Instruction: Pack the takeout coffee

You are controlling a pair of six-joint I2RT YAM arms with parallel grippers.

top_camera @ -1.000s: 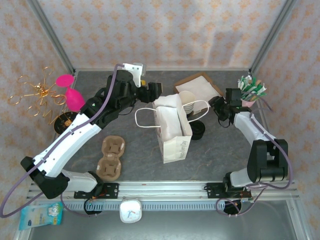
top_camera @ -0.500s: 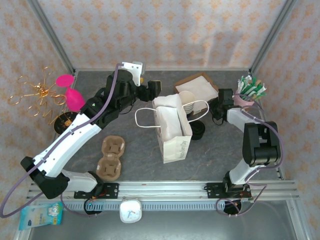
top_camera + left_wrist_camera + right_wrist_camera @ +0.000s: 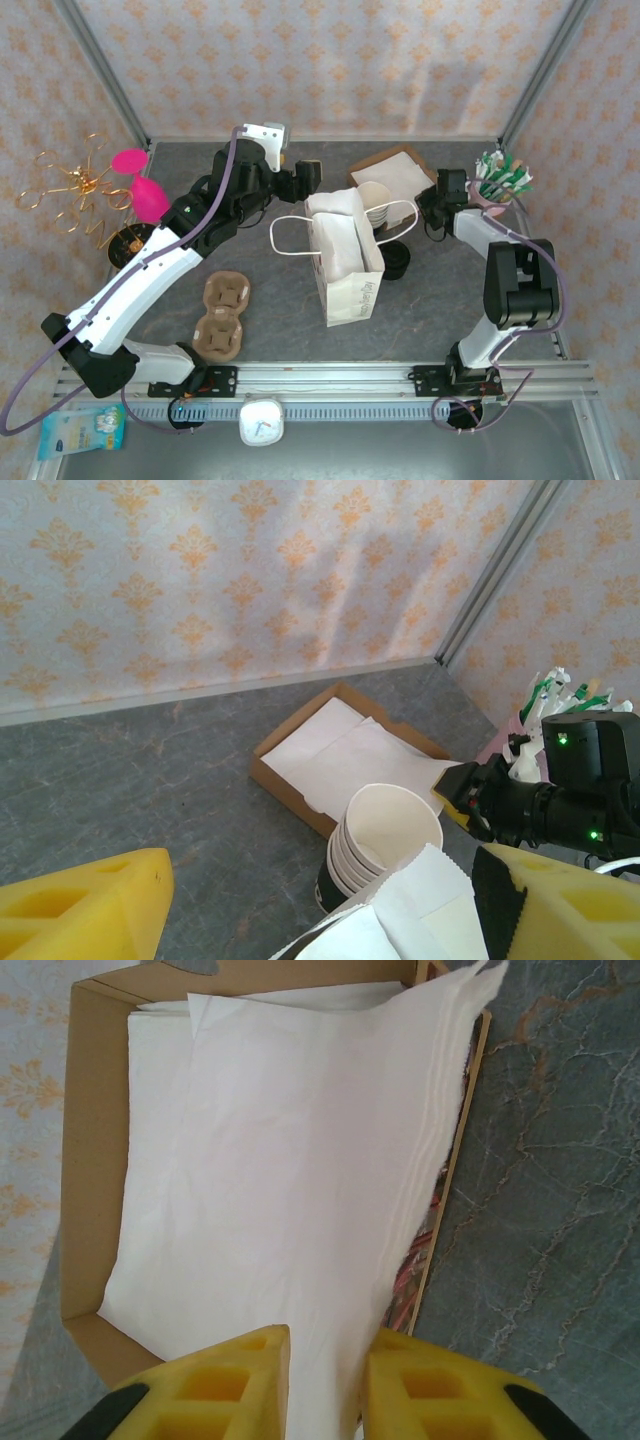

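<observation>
Orange-patterned pale wallpaper [image 3: 320, 60], grey marbled tabletop [image 3: 280, 320], aluminium corner posts [image 3: 98, 70].

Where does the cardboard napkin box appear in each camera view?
Top external: box far centre-right, behind the white bag.
Left wrist: box centre, behind the cup stack.
Right wrist: box across upper left and centre.
Shared landmark: the white napkins inside it.

Before the right gripper [image 3: 327, 1345], matt white paper napkins [image 3: 280, 1160] fill a plain brown cardboard tray [image 3: 85, 1160] on a smooth marbled table [image 3: 545, 1210].
</observation>
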